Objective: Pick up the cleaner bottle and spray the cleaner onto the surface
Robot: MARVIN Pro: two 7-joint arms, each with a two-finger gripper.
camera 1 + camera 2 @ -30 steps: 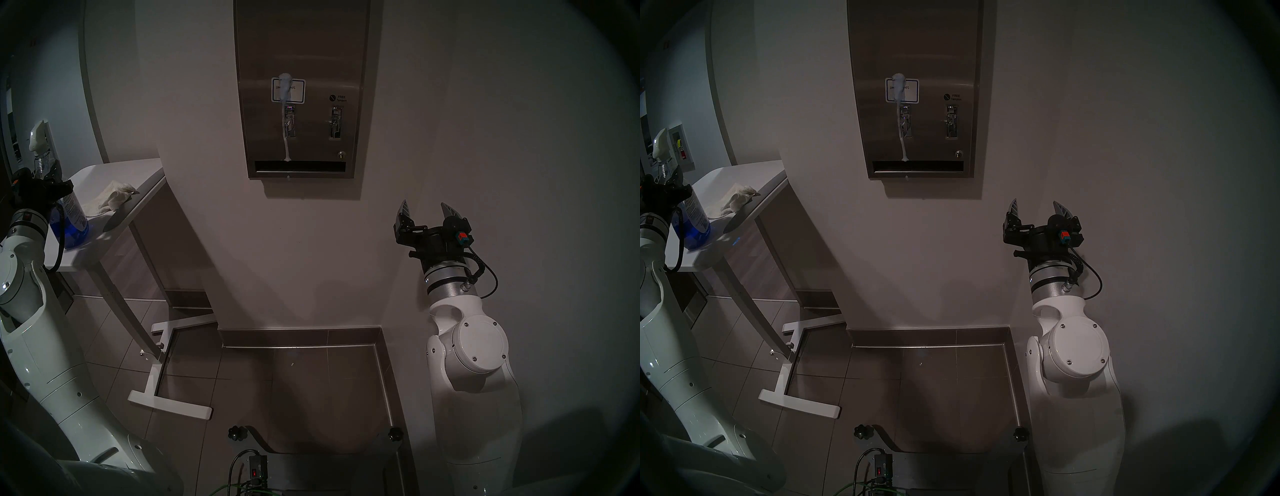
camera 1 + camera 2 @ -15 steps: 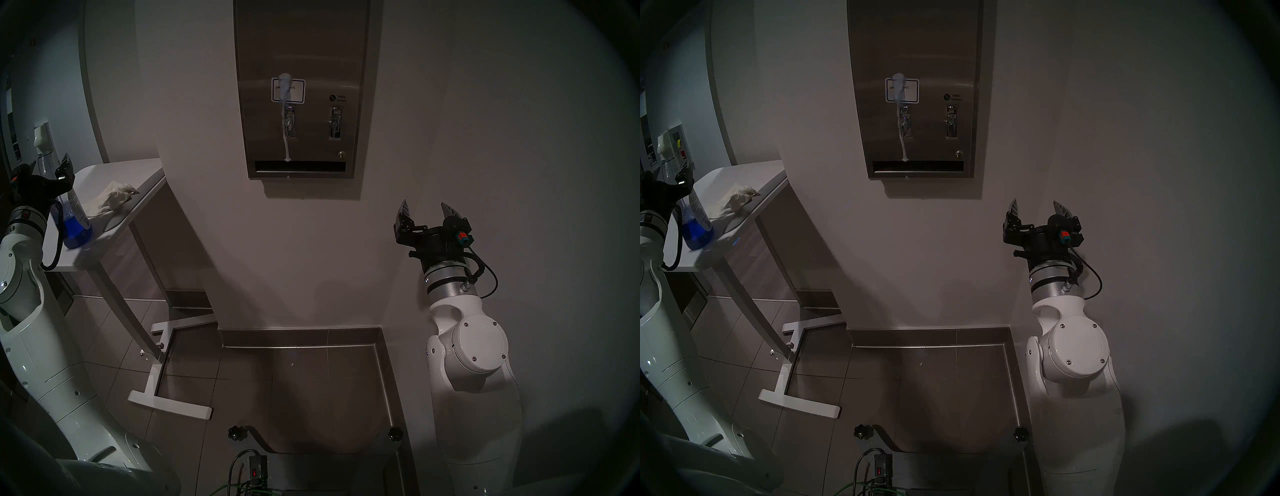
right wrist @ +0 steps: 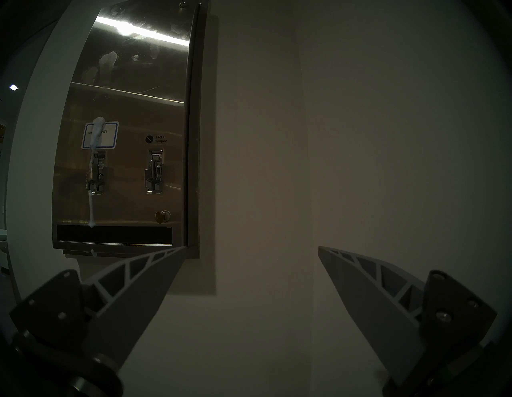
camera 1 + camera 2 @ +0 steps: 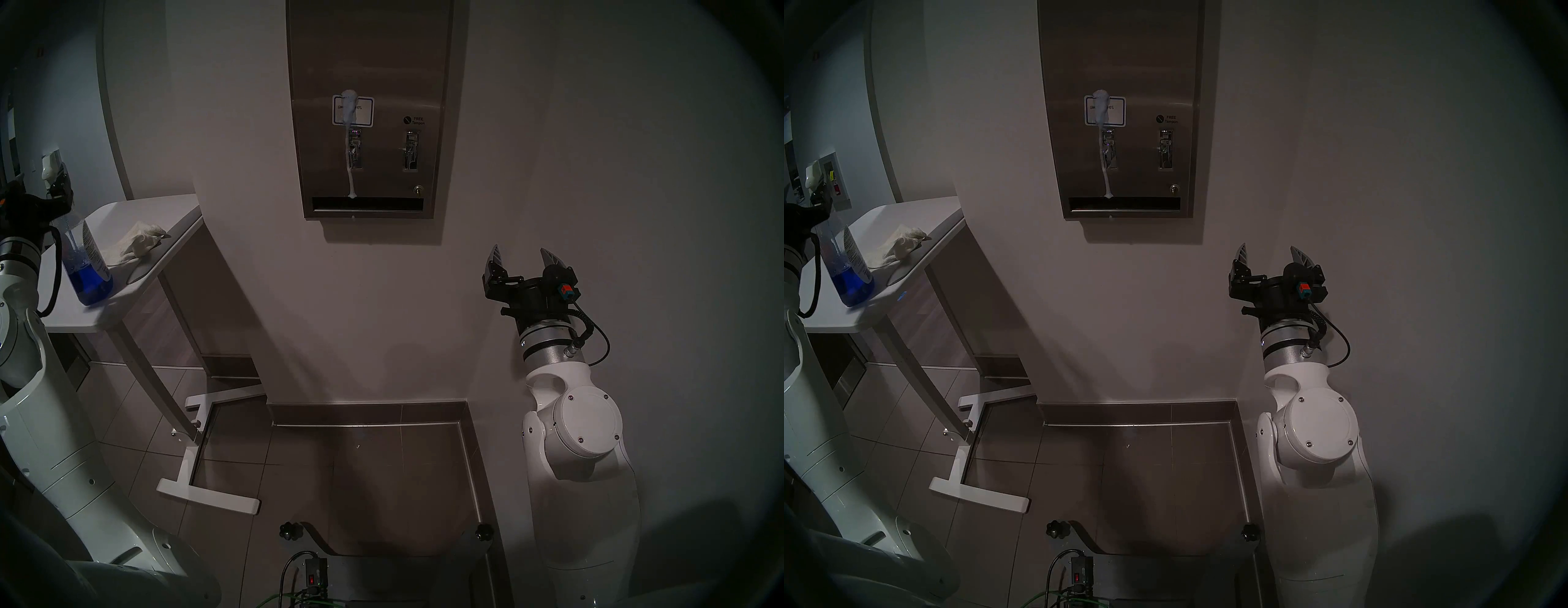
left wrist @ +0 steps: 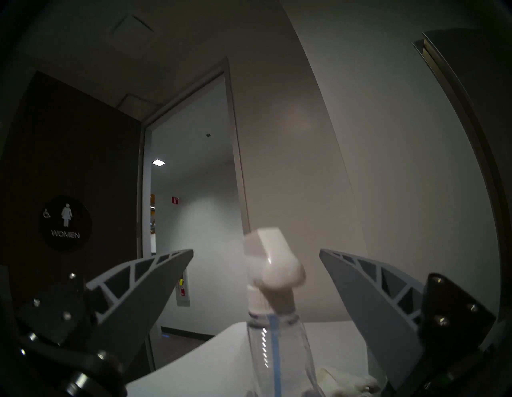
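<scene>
so we've got the cleaner bottle [image 4: 87, 259] standing upright on the white table [image 4: 140, 271] at far left, blue liquid in the bottom, white label facing right, and a crumpled white cloth [image 4: 138, 242] lying just beside it on the same top. The left gripper [image 5: 256, 251] is spread wide w/ nothing pinched: in the left wrist view the bottle's neck and white spray head [image 5: 270, 266] stick up between the two fingers [image 5: 144, 280], clear gaps on both sides, so no contact as far as we can tell. From the head cam the gripper sits up around the top of the bottle, partly hiding the neck, and the base of the bottle rests on the table. The right gripper [image 4: 522, 254] is also spread open and empty, hanging in front of the plain wall, below and to the right of the steel dispenser front [image 4: 369, 63], well apart from it. On that dispenser front there's a white foamy streak [image 3: 92, 177] running from the blue-bordered label [image 3: 109, 135] down over the left coin mechanism [image 3: 98, 173] to the edge of the bottom slot [image 3: 116, 234]. Right coin mech and the FREE sticker [image 3: 158, 139] look dry. Lighting is pretty dim btw, so the print on the bottle's label is unreadable
</scene>
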